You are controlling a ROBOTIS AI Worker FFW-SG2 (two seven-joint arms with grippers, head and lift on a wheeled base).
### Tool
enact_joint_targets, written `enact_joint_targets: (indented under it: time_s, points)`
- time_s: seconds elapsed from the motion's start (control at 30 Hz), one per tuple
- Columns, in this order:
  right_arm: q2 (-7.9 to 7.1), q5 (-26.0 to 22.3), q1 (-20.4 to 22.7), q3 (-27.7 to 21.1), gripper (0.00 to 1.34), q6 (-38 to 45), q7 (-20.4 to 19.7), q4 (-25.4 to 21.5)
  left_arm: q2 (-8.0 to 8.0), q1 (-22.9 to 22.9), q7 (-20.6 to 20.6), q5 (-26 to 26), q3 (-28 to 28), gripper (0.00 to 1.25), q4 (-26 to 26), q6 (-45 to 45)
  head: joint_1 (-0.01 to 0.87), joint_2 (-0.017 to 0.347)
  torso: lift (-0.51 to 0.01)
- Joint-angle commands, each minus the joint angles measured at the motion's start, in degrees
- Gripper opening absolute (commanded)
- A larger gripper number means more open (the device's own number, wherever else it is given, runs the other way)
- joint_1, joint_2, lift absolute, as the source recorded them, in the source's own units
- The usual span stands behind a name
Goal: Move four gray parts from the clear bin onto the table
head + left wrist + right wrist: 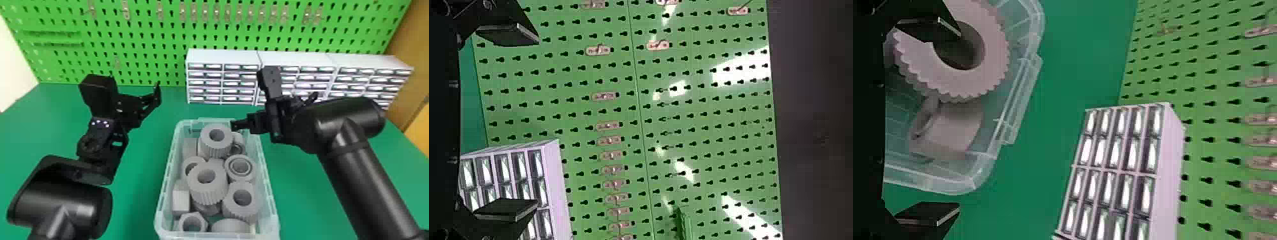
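Several gray parts lie in the clear bin (269,204). A ribbed gear (208,193) is piled mid-bin, another gear (216,150) towards its back, and a round bearing-like part (241,167) to the right. My right gripper (274,110) stands open at the back right corner, one finger over the rim. In the right wrist view, that finger of the gripper (958,120) overlaps the hole of a toothed gear (995,65); a ring-shaped part (950,131) lies beside it. Left of the bin, above the table, is my left gripper (127,108), open and holding nothing; its wrist view shows the gripper (535,121) spread apart.
White drawer cabinets (223,57) stand at the back of the green table (140,159), behind the bin and the right gripper. A green pegboard (143,41) with small hooks rises behind them.
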Motion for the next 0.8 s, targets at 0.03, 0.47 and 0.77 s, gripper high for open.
enact_joint_targets:
  time_s: [0.03,0.47,0.77]
  points:
    - [0.1,-1.4,-0.8,1.0,1.24,1.5,0.8,2.0,0.0,0.0,-0.1,-0.1,0.0,1.11,0.0,0.0,0.686,0.026,-0.05]
    - [0.27,-1.1,-1.9,3.5,1.23,3.3,1.5,3.6,0.0,-0.1,-0.1,-0.2,-0.1,1.11,0.0,0.1,0.686,0.026,-0.05]
    - [0.19,-0.1,-2.1,3.5,1.23,3.4,1.5,3.6,0.0,-0.1,-0.1,-0.2,-0.2,1.11,0.0,0.1,0.686,0.026,-0.05]
